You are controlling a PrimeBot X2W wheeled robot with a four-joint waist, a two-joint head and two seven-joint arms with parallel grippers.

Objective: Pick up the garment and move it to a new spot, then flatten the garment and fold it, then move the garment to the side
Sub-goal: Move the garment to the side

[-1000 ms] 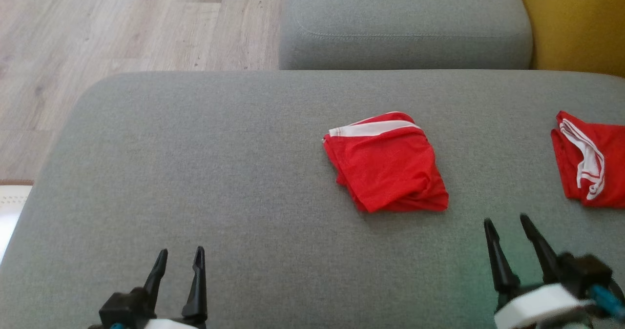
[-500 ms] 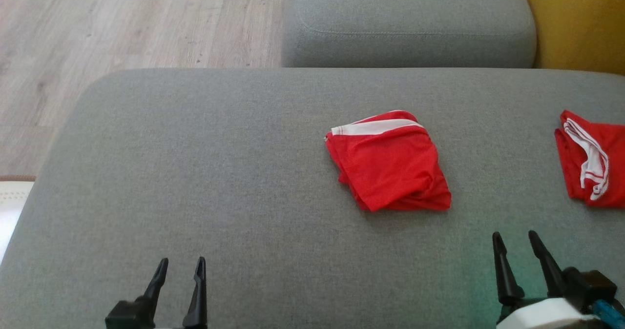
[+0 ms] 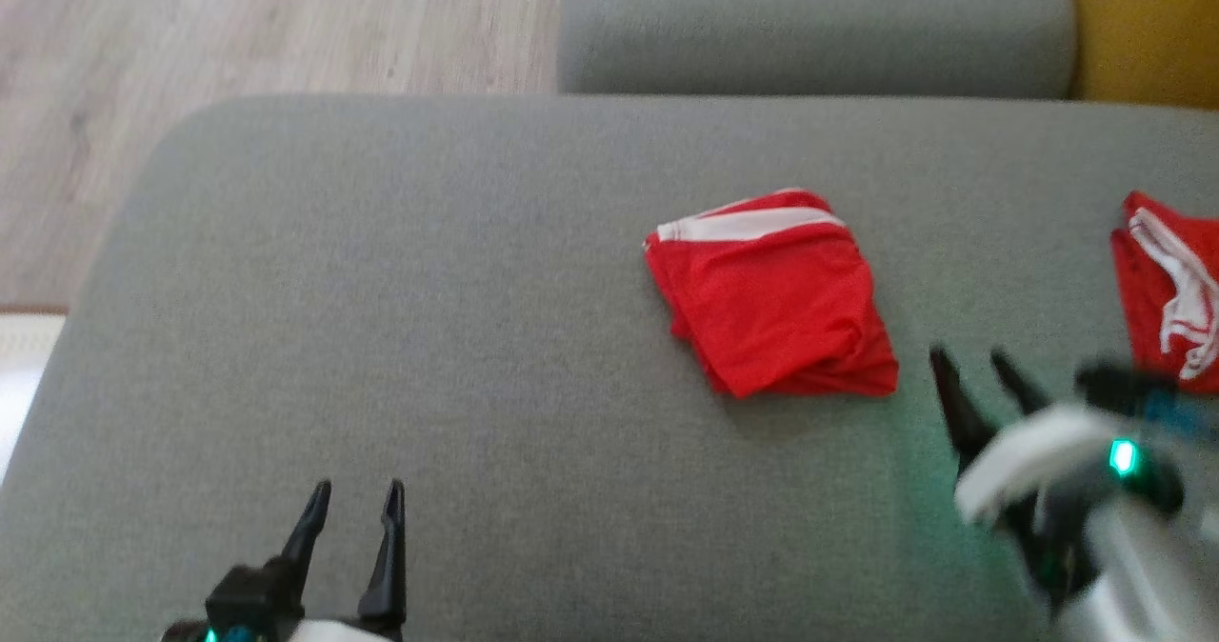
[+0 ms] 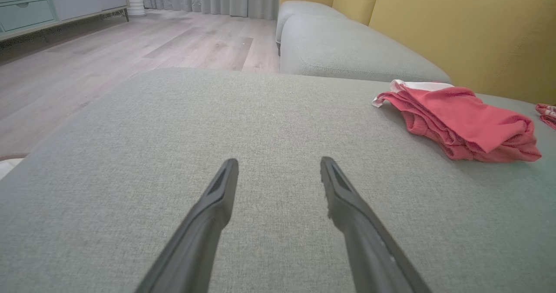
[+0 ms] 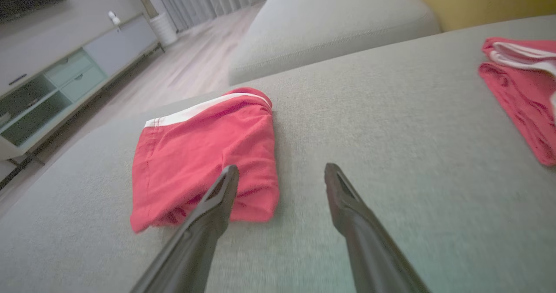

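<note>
A red garment (image 3: 776,294) with a white band lies folded on the grey cushion (image 3: 429,318), right of centre; it also shows as the garment (image 4: 460,121) in the left wrist view and the garment (image 5: 204,154) in the right wrist view. My right gripper (image 3: 971,361) hovers open just right of its near corner, with nothing between the fingers; in its own view the right gripper (image 5: 281,171) has its left fingertip over the garment's near edge. My left gripper (image 3: 354,491) stands open and empty near the front left, seen as the left gripper (image 4: 278,164) over bare cushion.
A second red and white garment (image 3: 1171,299) lies at the cushion's right edge. Another grey cushion (image 3: 809,28) sits behind, with a yellow backrest (image 3: 1143,32) to its right. Wooden floor (image 3: 238,32) lies beyond the left and far edges. A low cabinet (image 5: 65,80) stands across the room.
My right gripper has moved down and forward toward the folded garment's near right corner, still open. The head camera has shifted a little. The left gripper has barely moved.
</note>
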